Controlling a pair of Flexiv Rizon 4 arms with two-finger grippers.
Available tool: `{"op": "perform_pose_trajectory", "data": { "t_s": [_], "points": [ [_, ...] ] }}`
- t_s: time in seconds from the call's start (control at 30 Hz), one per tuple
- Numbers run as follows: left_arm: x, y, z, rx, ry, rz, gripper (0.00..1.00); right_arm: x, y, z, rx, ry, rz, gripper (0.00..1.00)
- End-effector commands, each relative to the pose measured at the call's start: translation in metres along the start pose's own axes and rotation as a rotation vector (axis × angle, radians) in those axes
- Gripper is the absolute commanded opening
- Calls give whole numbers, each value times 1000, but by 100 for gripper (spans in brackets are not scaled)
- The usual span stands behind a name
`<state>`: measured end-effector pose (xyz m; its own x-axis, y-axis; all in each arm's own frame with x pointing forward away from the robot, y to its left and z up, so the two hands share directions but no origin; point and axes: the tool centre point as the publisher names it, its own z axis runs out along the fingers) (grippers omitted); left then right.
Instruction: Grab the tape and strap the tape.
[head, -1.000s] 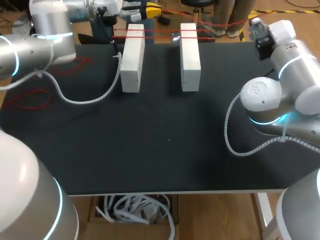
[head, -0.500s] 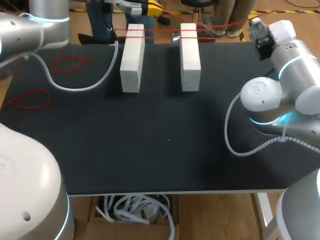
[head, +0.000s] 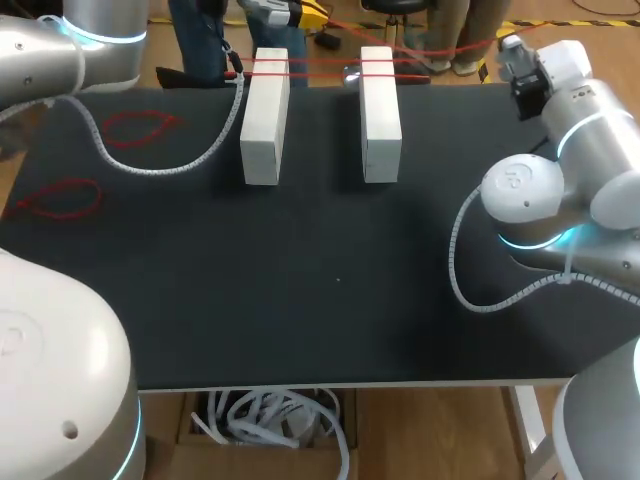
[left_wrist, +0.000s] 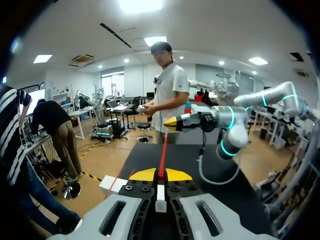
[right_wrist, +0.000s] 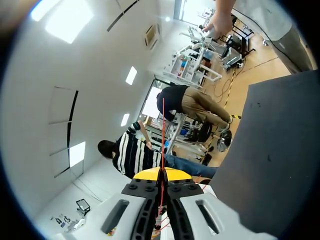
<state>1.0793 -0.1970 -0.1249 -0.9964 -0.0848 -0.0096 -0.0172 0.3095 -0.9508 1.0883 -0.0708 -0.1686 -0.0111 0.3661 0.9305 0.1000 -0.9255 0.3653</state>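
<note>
Where the left jaws stand: clenched, the left gripper pinching the red tape between its yellow tips. The strand leaves them straight ahead and hangs slack.
Right jaws: clenched as well. The right gripper pinches a thin red strand that runs straight ahead from between its tips.
Tape over the table: in the head view two thin red lines cross the far ends of both blocks at 12 o'clock and run on past the right one toward 1 o'clock. I cannot tell which line ends in which jaws.
Blocks: the left white block and the right white block lie parallel and apart at 12 o'clock, long sides facing each other.
Spare loops: two loose red loops lie flat at 10 o'clock, well apart from the blocks, one near the far edge and one nearer 9 o'clock.
Table: black.
Step, as I judge it: the tape is held across the blocks and not yet settled around them.
Risk, slip: the pinch is narrow, so an uneven pull could draw the strand out of one pair of jaws.
Risk, blocks: the lines sit close to the blocks' far ends, so a pull toward 12 o'clock could slide the tape off them, and a hard sideways pull could drag or tip a block.
Risk, spacing: lowering one end before the other could leave the strand slanted across the blocks.
</note>
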Motion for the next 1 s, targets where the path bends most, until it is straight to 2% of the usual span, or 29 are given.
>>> {"op": "perform_pose_trajectory", "data": {
  "t_s": [0.03, 0.1, 0.17, 0.3, 0.63, 0.87, 1.0],
  "points": [
    [4, 0, 0, 1, -23, 0, 0, 0, 1, 1, 2, 0, 0, 0],
    [4, 0, 0, 1, -23, 0, 0, 0, 1, 1, 2, 0, 0, 0],
    [4, -2, 12, -90, 11, -4, 0, 0, 1, 1, 2, 0, 0, 0],
    [5, -4, 28, -195, 41, -23, 0, 0, 1, 1, 2, 0, 0, 0],
    [10, -11, 51, -322, 82, -60, 0, 0, 1, 1, 2, 0, 0, 0],
    [16, -12, 67, -347, 127, -39, 0, 0, 1, 1, 2, 0, 0, 0],
    [18, -13, 69, -390, 123, -35, 0, 0, 1, 1, 2, 0, 0, 0]
  ]
}}
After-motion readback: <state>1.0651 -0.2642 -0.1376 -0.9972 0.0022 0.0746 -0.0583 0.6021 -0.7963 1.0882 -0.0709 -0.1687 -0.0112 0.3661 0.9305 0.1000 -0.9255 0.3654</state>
